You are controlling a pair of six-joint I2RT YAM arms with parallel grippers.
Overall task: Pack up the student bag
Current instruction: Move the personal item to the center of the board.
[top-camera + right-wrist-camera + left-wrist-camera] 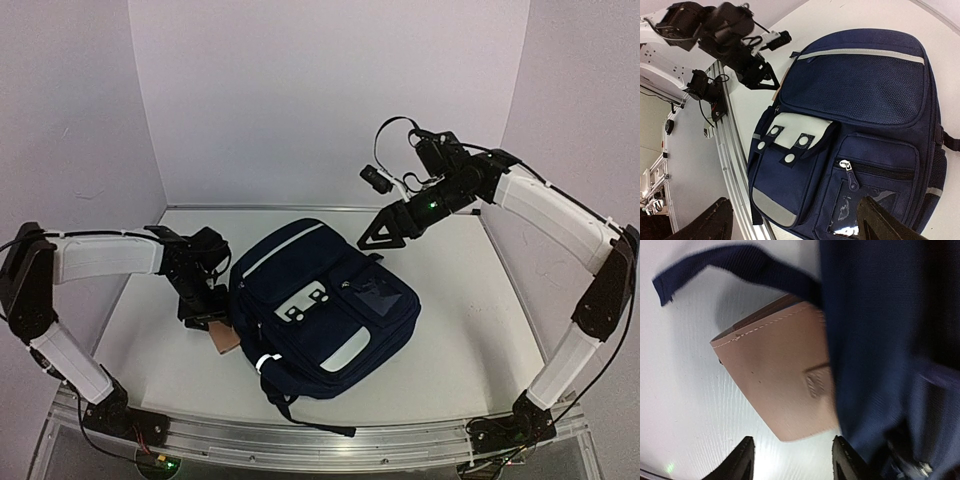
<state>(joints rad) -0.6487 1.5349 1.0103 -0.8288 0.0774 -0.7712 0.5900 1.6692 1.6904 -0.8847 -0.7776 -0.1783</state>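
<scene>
The student bag (325,305) is a large navy backpack lying flat mid-table, front pockets up, with a white patch (303,298). A tan leather wallet (226,338) lies on the table at its left edge. In the left wrist view the wallet (780,375) is partly tucked under the bag (875,340). My left gripper (203,305) is low beside the bag, open and empty, its jaws (792,452) just short of the wallet's corner. My right gripper (385,232) hovers above the bag's far right corner, open and empty (795,225), looking down on the bag (850,100).
A navy strap (730,265) sticks out from the bag beyond the wallet. A black strap (310,420) trails from the bag toward the metal rail (300,435) at the table's near edge. White walls enclose the back and sides.
</scene>
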